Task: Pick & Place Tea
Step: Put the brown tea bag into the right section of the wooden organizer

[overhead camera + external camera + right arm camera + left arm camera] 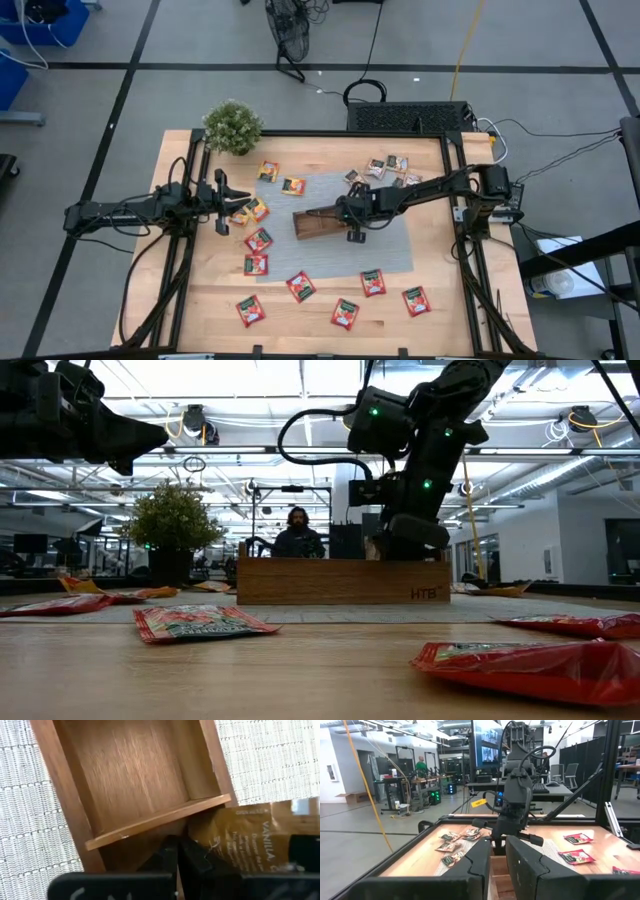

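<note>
Tea packets lie scattered on the table [200, 300] — seven red ones [301, 286] on the near side, about four orange-yellow ones [293, 185] by the left hand, and a cluster of grey-brown ones [378, 167] at the far edge, perhaps six, too crowded to count surely. One brown packet [250, 845] lies in a compartment of the wooden tray [318, 226] on the grey mat [390, 245], just beside the right hand [353, 236], whose fingers are closed on nothing. The left hand [243, 198] hovers near the yellow packets — fingers narrowly parted, nothing visibly held. One potted plant [233, 127] stands at the far left corner.
</note>
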Tool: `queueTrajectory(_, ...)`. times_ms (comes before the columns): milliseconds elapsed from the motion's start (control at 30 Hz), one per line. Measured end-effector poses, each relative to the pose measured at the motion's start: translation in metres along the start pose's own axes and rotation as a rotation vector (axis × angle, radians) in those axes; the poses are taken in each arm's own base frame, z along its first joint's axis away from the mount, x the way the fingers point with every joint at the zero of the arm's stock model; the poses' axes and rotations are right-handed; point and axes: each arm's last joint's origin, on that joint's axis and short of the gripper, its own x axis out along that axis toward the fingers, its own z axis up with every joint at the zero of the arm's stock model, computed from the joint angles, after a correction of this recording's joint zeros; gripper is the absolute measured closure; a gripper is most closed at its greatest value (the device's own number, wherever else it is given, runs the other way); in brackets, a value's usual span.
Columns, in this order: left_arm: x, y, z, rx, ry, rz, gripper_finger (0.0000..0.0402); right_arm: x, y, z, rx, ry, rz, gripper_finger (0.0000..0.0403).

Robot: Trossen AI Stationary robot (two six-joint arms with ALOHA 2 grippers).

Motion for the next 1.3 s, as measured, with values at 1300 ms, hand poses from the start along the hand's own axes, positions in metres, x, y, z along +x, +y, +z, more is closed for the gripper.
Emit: queueTrajectory(1300,0.000,0.000,0.000,0.000,0.000,0.000,0.0334,-0.082,-0.048,-0.079,0.201,0.032,-0.402,0.0297)
